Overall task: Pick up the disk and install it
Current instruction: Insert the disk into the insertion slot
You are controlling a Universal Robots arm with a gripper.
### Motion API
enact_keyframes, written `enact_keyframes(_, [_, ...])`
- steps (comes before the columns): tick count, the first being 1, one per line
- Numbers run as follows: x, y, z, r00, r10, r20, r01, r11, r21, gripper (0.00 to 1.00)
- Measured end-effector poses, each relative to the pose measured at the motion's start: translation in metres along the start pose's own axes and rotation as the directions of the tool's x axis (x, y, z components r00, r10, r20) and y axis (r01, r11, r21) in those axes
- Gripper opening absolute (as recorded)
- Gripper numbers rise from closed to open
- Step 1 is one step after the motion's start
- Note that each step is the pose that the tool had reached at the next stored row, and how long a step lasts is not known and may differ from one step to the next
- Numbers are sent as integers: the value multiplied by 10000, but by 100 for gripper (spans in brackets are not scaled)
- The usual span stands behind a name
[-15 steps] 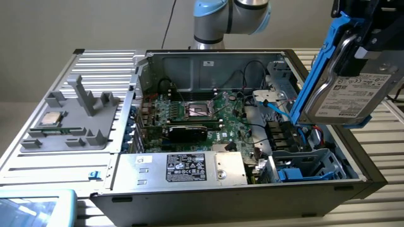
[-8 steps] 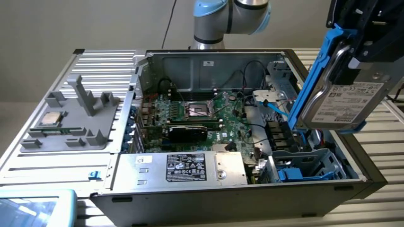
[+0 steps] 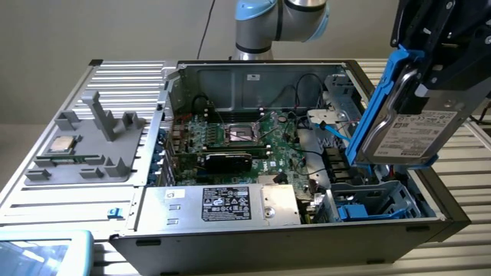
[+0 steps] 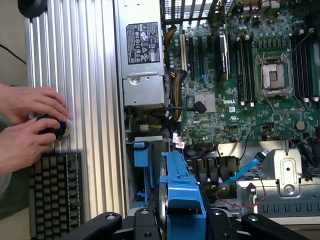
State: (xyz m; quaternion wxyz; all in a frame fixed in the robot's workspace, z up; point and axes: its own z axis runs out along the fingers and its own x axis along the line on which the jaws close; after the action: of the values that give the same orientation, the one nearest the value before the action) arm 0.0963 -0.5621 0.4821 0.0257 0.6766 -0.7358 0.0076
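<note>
The disk (image 3: 414,129), a grey-silver drive with a white label in a bright blue carrier, hangs on edge at the exterior view's right. It is above the open computer case and over the blue-and-grey drive bay (image 3: 376,198). My black gripper (image 3: 429,75) is shut on its upper part. In the wrist view the carrier's blue edge (image 4: 182,200) runs up between the two black fingers (image 4: 107,220) of the gripper (image 4: 182,225). The drive bay (image 4: 142,165) lies just beyond it.
The case holds a green motherboard (image 3: 245,138), a silver power supply with a black label (image 3: 230,204) and loose cables near the bay. A grey tray (image 3: 115,169) carrying a square processor chip (image 3: 61,145) lies at the exterior view's left. A person's hands (image 4: 30,125) rest beside a keyboard (image 4: 52,190).
</note>
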Motion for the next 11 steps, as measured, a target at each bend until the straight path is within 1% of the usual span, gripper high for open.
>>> enact_keyframes(4, [1, 3, 75, 10000, 2, 1, -2, 10000, 0, 37])
enact_keyframes(8, [2, 39, 149, 10000, 1, 3, -1, 10000, 0, 37])
enact_keyframes(11, [5, 53, 173, 10000, -1, 3, 1, 10000, 0, 37])
